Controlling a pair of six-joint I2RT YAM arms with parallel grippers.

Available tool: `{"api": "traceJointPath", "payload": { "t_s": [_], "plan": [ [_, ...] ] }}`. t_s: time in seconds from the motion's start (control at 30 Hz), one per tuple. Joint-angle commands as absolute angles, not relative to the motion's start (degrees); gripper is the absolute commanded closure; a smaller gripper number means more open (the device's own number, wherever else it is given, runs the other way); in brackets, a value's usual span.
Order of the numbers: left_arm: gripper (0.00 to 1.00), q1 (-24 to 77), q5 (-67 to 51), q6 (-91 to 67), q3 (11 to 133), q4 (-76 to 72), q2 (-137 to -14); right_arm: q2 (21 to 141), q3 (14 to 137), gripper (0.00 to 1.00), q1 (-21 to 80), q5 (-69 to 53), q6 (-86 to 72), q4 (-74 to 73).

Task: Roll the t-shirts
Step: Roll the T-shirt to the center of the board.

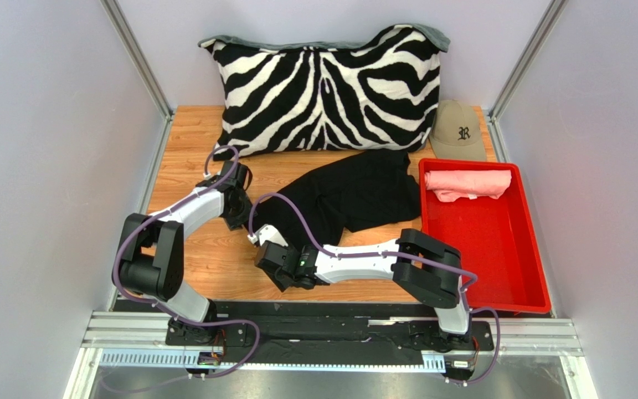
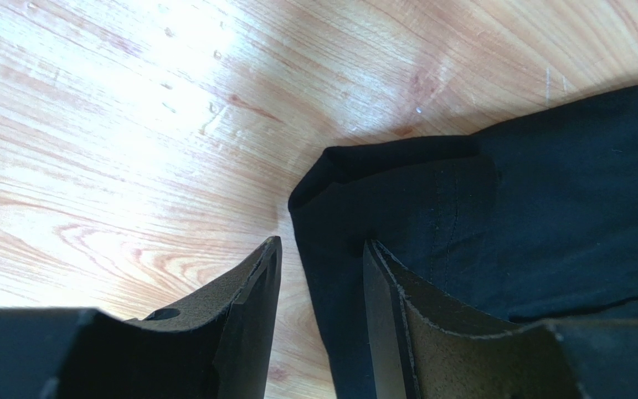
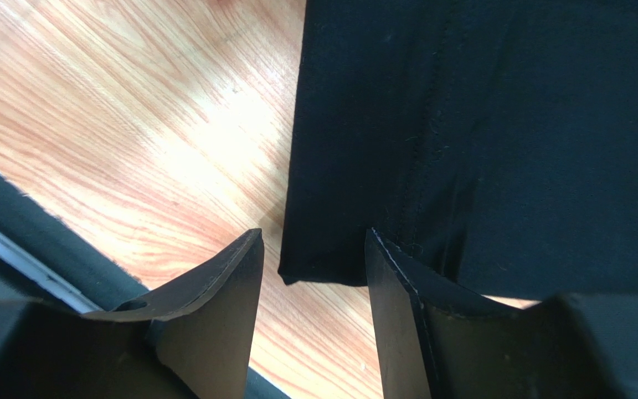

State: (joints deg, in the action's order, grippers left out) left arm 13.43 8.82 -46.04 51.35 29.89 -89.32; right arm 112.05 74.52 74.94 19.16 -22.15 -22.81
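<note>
On the right side of the worktop (image 1: 206,258), at the far end of the red tray (image 1: 484,258), the salmon pink t-shirt (image 1: 468,184) lies as a loose roll, so that half of the job looks done. The black t-shirt (image 1: 356,195) is what is left: it lies flat and somewhat rumpled near the middle of the worktop, between the zebra pillow (image 1: 322,91) along the far edge and the arms' bases at the near edge, with no roll begun. Both arms reach to its left-hand edge. The left gripper (image 2: 322,245) has its fingers (image 2: 247,299) moderately apart, one over bare wood and one over the cloth, with a folded corner of the shirt just ahead of the gap. The right gripper (image 3: 312,234) is parted about as much, the shirt's near corner lying between its fingers (image 3: 397,299). Neither pinches the fabric; I judge they are lined up to take that edge and start the roll.
</note>
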Motion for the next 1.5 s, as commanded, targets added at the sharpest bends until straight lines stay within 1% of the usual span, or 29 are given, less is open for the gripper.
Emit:
{"api": "traceJointPath", "payload": {
  "t_s": [0.0, 0.1, 0.13, 0.2, 0.27, 0.3, 0.37, 0.4, 0.43, 0.47, 0.57, 0.67, 0.77, 0.87, 0.9, 1.0, 1.07, 1.23, 1.47],
  "plan": [
    [0.5, 13.4, 9.5, -44.1, 53.2, 29.9, -90.3, 113.6, 76.5, 0.48, 75.1, 18.6, -21.7, -21.1],
    [0.5, 13.4, 9.1, -44.5, 53.4, 29.8, -91.9, 113.3, 75.9, 0.53, 74.8, 17.5, -22.0, -20.6],
    [0.5, 13.4, 9.4, -44.6, 53.8, 30.1, -92.3, 113.2, 75.8, 0.57, 74.4, 16.8, -22.2, -20.4],
    [0.51, 13.4, 9.7, -44.8, 54.3, 30.1, -92.8, 112.9, 75.2, 0.6, 73.6, 14.1, -22.7, -19.9],
    [0.52, 13.4, 9.9, -45.0, 54.8, 30.5, -93.5, 112.4, 74.8, 0.7, 72.4, 11.8, -23.1, -19.2],
    [0.53, 13.4, 10.0, -45.1, 55.4, 30.9, -93.7, 111.8, 74.4, 0.72, 72.2, 11.0, -23.0, -18.9],
    [0.59, 13.4, 10.5, -45.3, 55.5, 30.9, -93.8, 110.9, 74.1, 0.78, 71.6, 9.0, -22.5, -18.3],
    [0.64, 13.4, 10.7, -45.4, 55.5, 30.8, -93.8, 110.1, 73.9, 0.79, 71.5, 8.0, -22.3, -17.9],
    [0.71, 13.4, 10.7, -45.3, 55.5, 30.8, -93.7, 109.9, 73.8, 0.8, 70.9, 6.9, -22.2, -17.7],
    [0.74, 13.4, 11.0, -45.3, 55.5, 31.2, -93.5, 109.5, 73.8, 0.81, 70.7, 4.0, -22.1, -17.1],
    [0.8, 13.4, 12.3, -45.6, 55.9, 32.9, -92.5, 108.7, 73.2, 0.83, 69.8, -2.1, -22.7, -15.6],
    [0.81, 13.4, 13.2, -45.4, 56.7, 34.9, -91.3, 108.6, 72.8, 0.85, 69.4, -5.3, -23.9, -14.1],
    [0.78, 13.4, 11.9, -44.9, 56.6, 35.5, -89.7, 108.5, 71.2, 0.86, 68.5, -8.7, -26.6, -11.3],
    [0.61, 13.4, 10.1, -43.6, 55.9, 35.3, -87.3, 108.3, 69.4, 0.88, 66.2, -12.8, -30.9, -8.1],
    [0.54, 13.4, 9.7, -43.2, 55.7, 35.5, -86.7, 108.3, 68.8, 0.88, 65.5, -13.9, -32.3, -7.3],
    [0.48, 11.9, 5.9, -43.2, 53.1, 35.5, -84.0, 107.8, 66.1, 0.88, 63.2, -17.4, -36.2, -3.1],
    [0.47, 9.6, 1.9, -43.9, 49.6, 34.0, -81.2, 107.6, 64.9, 0.88, 62.1, -18.3, -38.2, -1.1],
    [0.46, 8.2, -1.4, -44.8, 45.3, 32.6, -76.7, 106.4, 61.2, 0.89, 60.1, -19.9, -41.3, 3.3],
    [0.42, 8.2, -8.2, -49.7, 38.2, 24.5, -75.5, 104.9, 58.2, 0.91, 58.3, -21.7, -44.9, 8.3]
  ]
}}
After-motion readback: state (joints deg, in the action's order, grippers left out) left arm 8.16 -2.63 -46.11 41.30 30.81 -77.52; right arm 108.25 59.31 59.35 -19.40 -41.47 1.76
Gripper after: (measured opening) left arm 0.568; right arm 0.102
